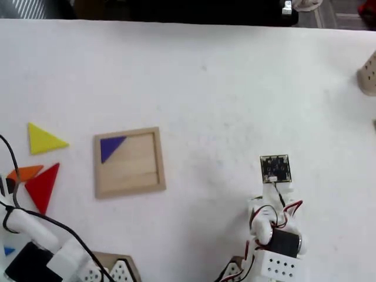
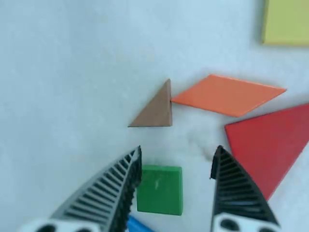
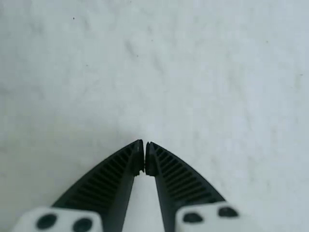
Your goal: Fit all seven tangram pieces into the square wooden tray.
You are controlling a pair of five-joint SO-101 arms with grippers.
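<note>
**One piece in the tray, left claw spread at the green square**

The square wooden tray (image 1: 130, 189) lies flat on the white table (image 1: 235, 88), left of centre in the high view. A blue triangle (image 1: 110, 147) sits inside it, tucked into its far left corner; the remainder of the tray floor shows bare wood.

The other pieces lie to the left of the tray. The yellow triangle (image 1: 42, 140) is farthest from the arms. Nearer come the orange parallelogram (image 2: 227, 94) and the red triangle (image 2: 268, 142), close beside each other. A small brown triangle (image 2: 157, 108) lies with one edge right at the parallelogram's sharp corner. The green square (image 2: 160, 189) sits nearer the left arm (image 1: 35, 247), and the edge of a blue piece (image 2: 140, 226) shows just beside the square.

The left gripper (image 2: 177, 154) is spread wide and grips nothing. The green square lies between its fingers, close against one; whether they touch cannot be told.

The right gripper (image 3: 145, 145) is over bare table well to the right of the tray, its jaws pressed together with nothing between them.
</note>
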